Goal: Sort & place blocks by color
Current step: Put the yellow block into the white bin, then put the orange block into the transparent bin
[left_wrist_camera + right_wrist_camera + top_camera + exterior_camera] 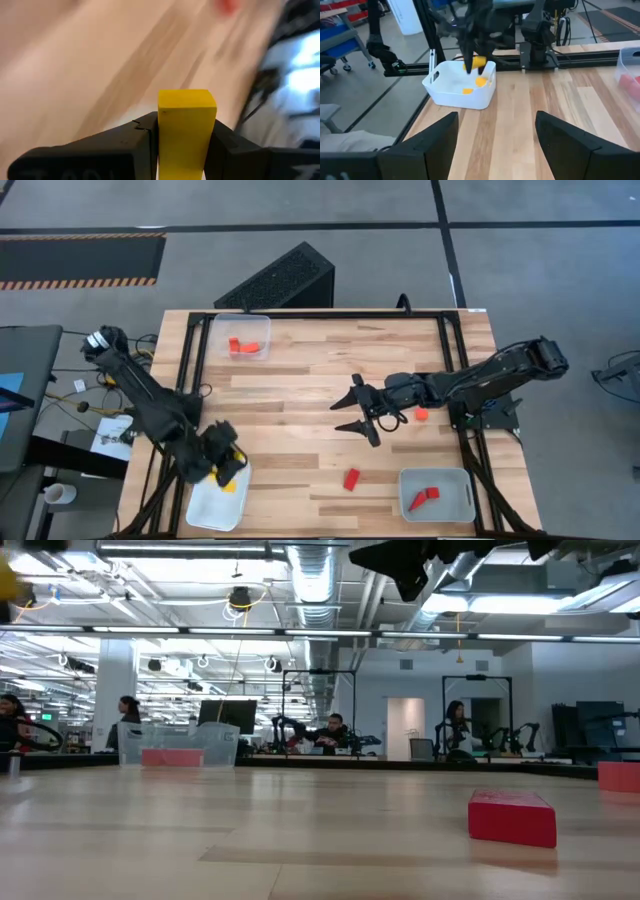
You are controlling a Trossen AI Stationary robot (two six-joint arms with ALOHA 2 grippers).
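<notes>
Left hand (228, 463) gripping a yellow block (186, 131) over the white tray (205, 510), right hand (352, 410) wide open, empty.

Robotics lab, open-plan, industrial fit-out. Low view: exposed ducts (318, 580) and strip lights (300, 632) on bare ceiling; people (334, 733) seated at benches; monitors (228, 714); more arm rigs (500, 730) on black frames in background. High view: wood table (300, 395) in black frame, grey concrete floor (540, 270), hazard-striped mat (80, 260), black box (278, 280), loose cables (95, 395) at table's left. Right wrist view: blue bins (340, 37) and wheeled chair (332, 62) beside table.
</notes>
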